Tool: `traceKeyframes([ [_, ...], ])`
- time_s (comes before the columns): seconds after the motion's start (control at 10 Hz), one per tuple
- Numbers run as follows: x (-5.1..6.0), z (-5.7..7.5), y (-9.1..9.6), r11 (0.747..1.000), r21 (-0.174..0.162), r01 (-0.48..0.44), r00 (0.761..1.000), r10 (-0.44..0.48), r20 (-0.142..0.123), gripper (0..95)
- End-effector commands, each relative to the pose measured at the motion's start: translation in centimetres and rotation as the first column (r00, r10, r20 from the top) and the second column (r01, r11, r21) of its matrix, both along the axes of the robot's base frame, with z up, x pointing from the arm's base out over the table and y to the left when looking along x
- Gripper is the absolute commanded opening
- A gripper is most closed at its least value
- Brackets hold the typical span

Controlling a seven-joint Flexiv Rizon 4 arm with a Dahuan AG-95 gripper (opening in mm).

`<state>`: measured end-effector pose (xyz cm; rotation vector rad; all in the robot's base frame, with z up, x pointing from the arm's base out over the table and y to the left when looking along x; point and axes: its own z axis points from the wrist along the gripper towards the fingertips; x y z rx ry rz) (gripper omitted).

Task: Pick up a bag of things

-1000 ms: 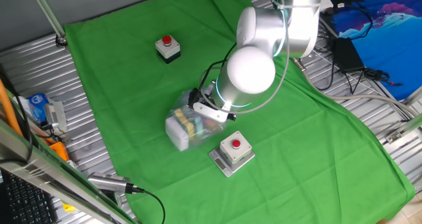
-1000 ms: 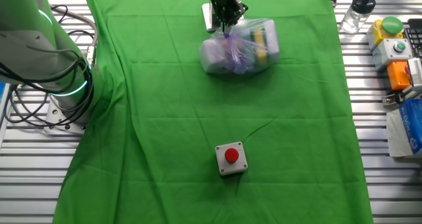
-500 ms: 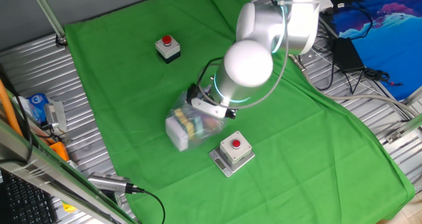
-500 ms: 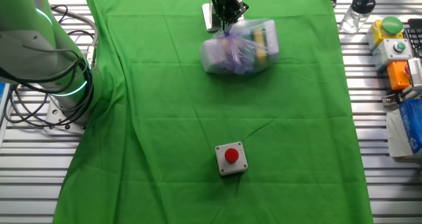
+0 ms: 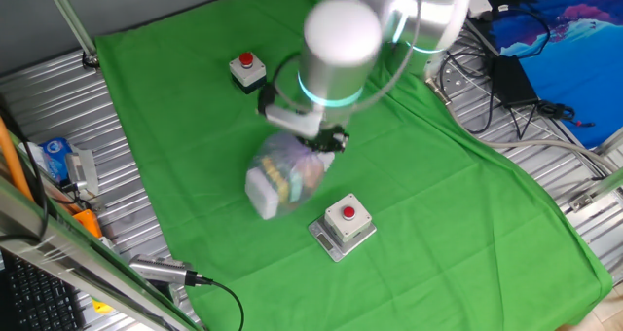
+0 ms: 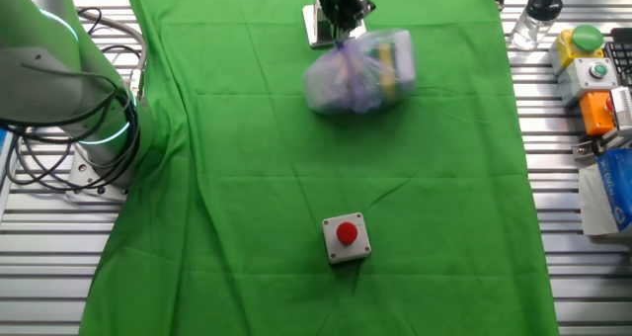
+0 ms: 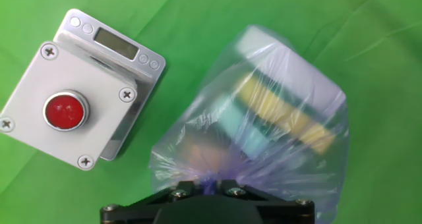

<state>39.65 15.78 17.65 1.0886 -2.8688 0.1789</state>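
Note:
The bag of things (image 5: 282,177) is a lumpy clear plastic bag with a white block, a yellow-green sponge and purple bits inside. It hangs blurred from my gripper (image 5: 310,141), which is shut on its knotted top. It also shows in the other fixed view (image 6: 358,71), under the gripper (image 6: 341,38). In the hand view the bag (image 7: 264,128) fills the right side, with its purple top pinched between my fingers (image 7: 186,186) at the bottom edge. The bag seems lifted a little off the green cloth (image 5: 175,97).
A grey red-button box on a scale (image 5: 343,224) stands just beside the bag; it also shows in the hand view (image 7: 72,105). A second red-button box (image 5: 247,70) stands at the far left of the cloth. Loose gear lies on the metal table (image 6: 592,69) around the cloth.
My arm has risen, with the bag's top in the gripper. The bag has lifted and swings, blurred.

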Motion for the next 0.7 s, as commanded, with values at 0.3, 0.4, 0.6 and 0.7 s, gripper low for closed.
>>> traceKeyframes([
  [0.3, -0.4, 3.3, -0.8, 0.999, 0.051, -0.019, 1.000, 0.019, -0.003, 0.0],
  [0.4, -0.4, 3.8, -1.2, 0.998, 0.055, -0.023, 1.000, 0.023, -0.006, 0.0],
  [0.6, -0.5, 5.3, -2.1, 0.997, 0.074, -0.025, 0.999, 0.027, -0.021, 0.0],
  [0.7, -0.6, 5.7, -2.4, 0.996, 0.080, -0.025, 0.999, 0.027, -0.025, 0.0],
])
